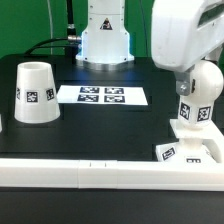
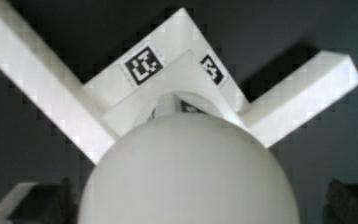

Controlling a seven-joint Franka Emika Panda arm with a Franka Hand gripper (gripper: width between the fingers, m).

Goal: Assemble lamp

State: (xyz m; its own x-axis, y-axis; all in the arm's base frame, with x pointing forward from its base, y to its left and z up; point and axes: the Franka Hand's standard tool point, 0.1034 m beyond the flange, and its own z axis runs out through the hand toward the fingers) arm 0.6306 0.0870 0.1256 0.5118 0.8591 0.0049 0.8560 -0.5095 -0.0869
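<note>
The round bulb stands upright on its tagged stem, on the flat square base at the exterior view's right. My gripper is lowered over the bulb from above. In the wrist view the bulb fills the middle, and the base with two tags shows beyond it. My gripper is open: a dark finger shows at each side of the bulb with a gap between finger and bulb. The tapered cone shade stands alone at the exterior view's left.
The marker board lies flat in the middle of the black table. The long white rail runs along the front edge, close to the base; its arms show in the wrist view. The arm's pedestal stands at the back.
</note>
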